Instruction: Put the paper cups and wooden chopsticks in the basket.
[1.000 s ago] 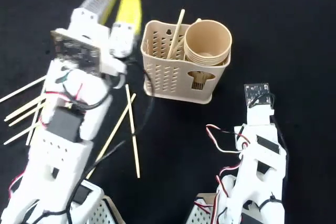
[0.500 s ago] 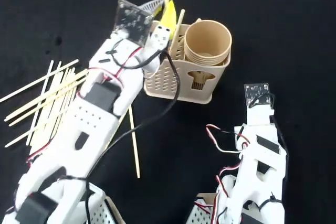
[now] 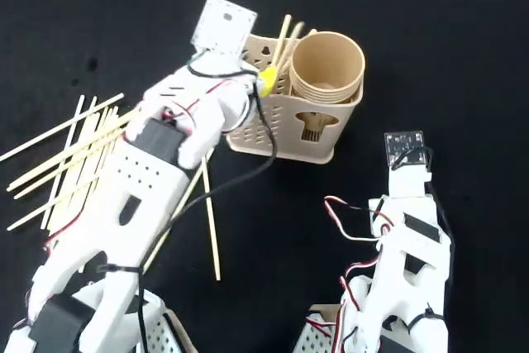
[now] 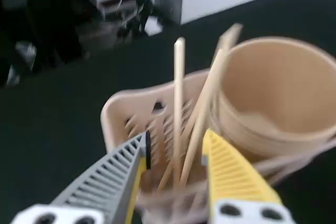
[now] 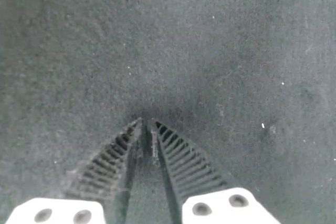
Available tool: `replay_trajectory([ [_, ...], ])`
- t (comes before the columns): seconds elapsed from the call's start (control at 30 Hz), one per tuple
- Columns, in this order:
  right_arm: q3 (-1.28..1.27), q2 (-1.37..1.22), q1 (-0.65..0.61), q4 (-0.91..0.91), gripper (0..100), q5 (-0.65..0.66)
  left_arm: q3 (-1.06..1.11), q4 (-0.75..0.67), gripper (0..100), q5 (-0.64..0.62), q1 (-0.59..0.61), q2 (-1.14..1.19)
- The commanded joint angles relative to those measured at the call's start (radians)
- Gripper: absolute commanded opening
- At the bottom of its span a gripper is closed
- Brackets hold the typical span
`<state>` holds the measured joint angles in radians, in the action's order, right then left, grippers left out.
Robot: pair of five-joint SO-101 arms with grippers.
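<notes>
Left claw (image 4: 176,139) had dipped over the basket (image 4: 122,109) and let go, jaws now apart. Chopsticks (image 4: 179,93) stood right between them, paper cups (image 4: 273,98) just beside. Right claw (image 5: 147,129) stayed pinched closed.

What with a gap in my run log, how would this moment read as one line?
left gripper: open at basket, around standing chopsticks | right gripper: shut | paper cups: in basket | loose chopsticks: on table
</notes>
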<state>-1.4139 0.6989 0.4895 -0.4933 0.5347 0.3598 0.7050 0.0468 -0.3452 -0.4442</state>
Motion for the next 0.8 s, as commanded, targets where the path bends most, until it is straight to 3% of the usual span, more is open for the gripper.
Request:
replay_trajectory([
  [0.0, 0.015, 0.021, 0.006, 0.02, 1.8, -0.011, -0.246, 0.42, 19, -0.011, 0.079, -0.054],
  [0.13, 0.015, 0.021, 0.006, 0.02, 1.8, -0.011, -0.334, 0.726, 19, 0.028, 0.173, -0.044],
  [0.27, 0.015, 0.021, 0.006, 0.02, 1.8, -0.011, -0.289, 0.891, 19, 0.172, 0.231, -0.002],
  [0.37, 0.015, 0.021, 0.006, 0.02, 1.8, -0.011, -0.162, 0.852, 19, 0.249, 0.278, 0.051],
  [0.5, 0.015, 0.021, 0.006, 0.02, 1.8, -0.011, 0.056, 0.689, 19, 0.311, 0.285, 0.117],
  [0.77, 0.015, 0.021, 0.006, 0.018, 1.8, -0.011, 0.242, 0.463, 19, 0.321, 0.285, 0.236],
])
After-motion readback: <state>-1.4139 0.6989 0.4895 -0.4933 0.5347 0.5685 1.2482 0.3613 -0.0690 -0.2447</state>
